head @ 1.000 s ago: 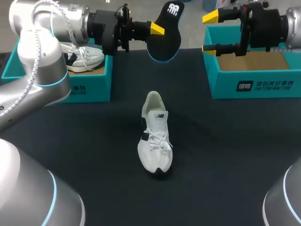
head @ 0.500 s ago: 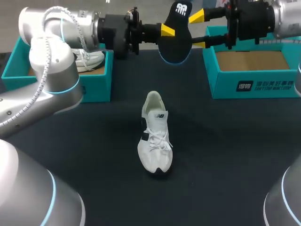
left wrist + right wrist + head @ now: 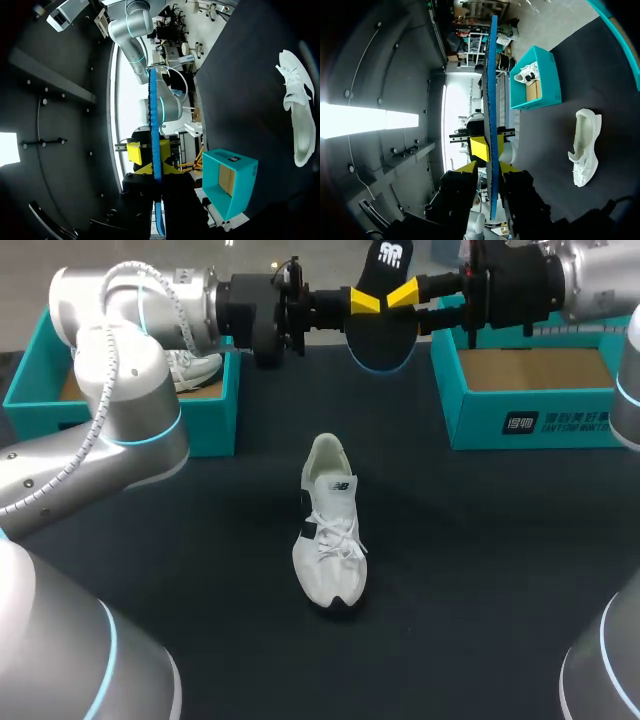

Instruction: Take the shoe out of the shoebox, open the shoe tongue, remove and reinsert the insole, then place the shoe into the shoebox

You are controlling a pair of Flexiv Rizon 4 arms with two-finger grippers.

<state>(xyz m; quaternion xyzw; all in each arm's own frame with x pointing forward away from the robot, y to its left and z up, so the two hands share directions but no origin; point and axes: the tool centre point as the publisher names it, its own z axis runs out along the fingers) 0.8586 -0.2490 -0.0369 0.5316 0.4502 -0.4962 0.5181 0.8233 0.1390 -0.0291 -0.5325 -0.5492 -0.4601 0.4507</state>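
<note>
Because the dark desk lies well below both sets of fingers, a slip at this point would drop the insole a long way. That is the main risk I see. The left shoebox, behind and beside the left fingers, has a second shoe in it. The right shoebox, under the right arm, shows only its bare cardboard floor. The shoe stands on its sole on the desk, below the fingers and nearer the robot. Its long axis runs from its heel, which points toward the fingers, to its toe, which points away from them, laces upward. The black insole hangs in the air between the two arms with its long axis roughly upright, the logo heel end above the fingers and the broad forefoot below them. The left fingers pinch it across its thin edge. The right fingers straddle the same edge from the opposite side, and I cannot tell whether they have closed on it. If one side lets go before the other grips firmly, the limp insole could fall or swing. If both pull at once, it could buckle. With the yellow tips so near each other, they could also knock together.
</note>
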